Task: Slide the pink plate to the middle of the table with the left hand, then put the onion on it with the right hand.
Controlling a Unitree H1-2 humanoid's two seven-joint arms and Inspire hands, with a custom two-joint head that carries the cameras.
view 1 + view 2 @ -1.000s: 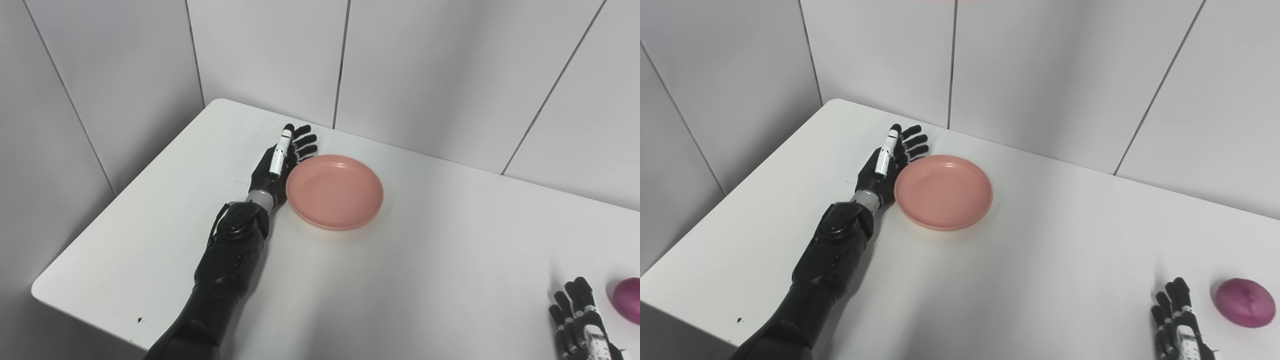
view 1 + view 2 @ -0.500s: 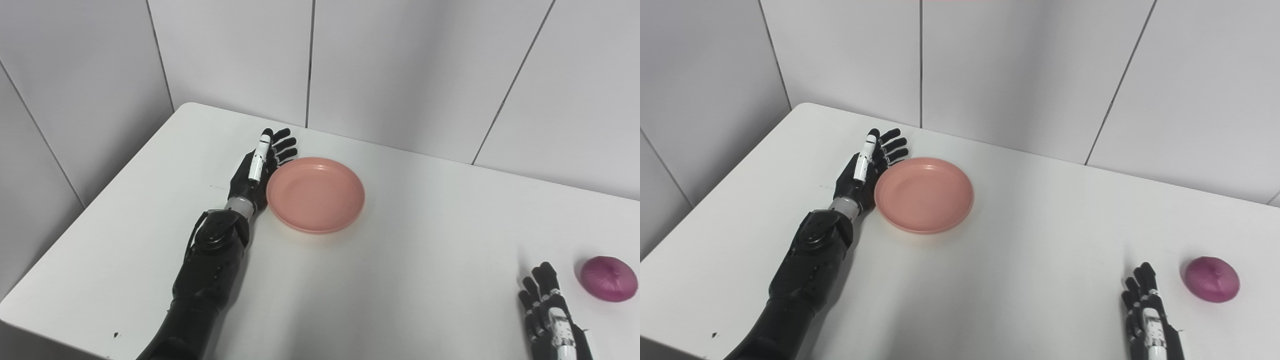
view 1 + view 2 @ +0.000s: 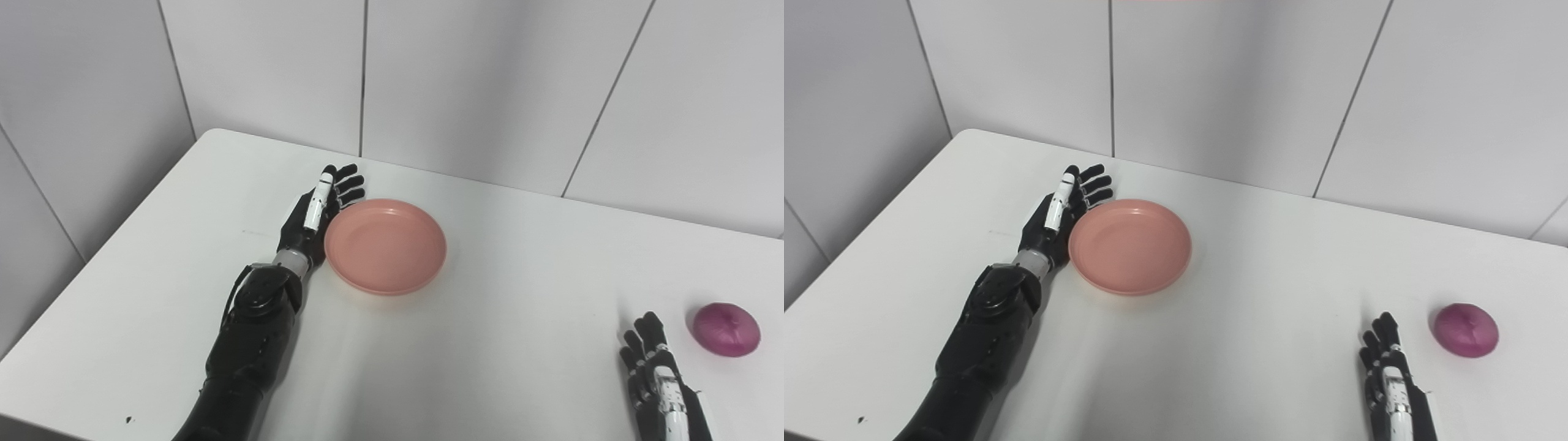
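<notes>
The pink plate [image 3: 386, 245] lies empty on the white table [image 3: 490, 343], left of the middle. My left hand [image 3: 315, 211] is open, edge-on, its palm side against the plate's left rim. The purple onion [image 3: 726, 329] lies at the right side of the table. My right hand [image 3: 658, 373] is open near the front edge, a little left of the onion and apart from it. The same scene shows in the right eye view: plate [image 3: 1130, 245], left hand [image 3: 1059, 214], onion [image 3: 1466, 330], right hand [image 3: 1387, 373].
Grey tiled walls [image 3: 429, 79] stand behind the table's far edge and along its left side. A small dark speck [image 3: 127, 420] marks the table's front left corner. Bare tabletop lies between plate and onion.
The camera has panned right, so the whole picture has shifted left. The left hand stays against the plate's rim and seems to have nudged it slightly rightward. The right hand and onion keep their places.
</notes>
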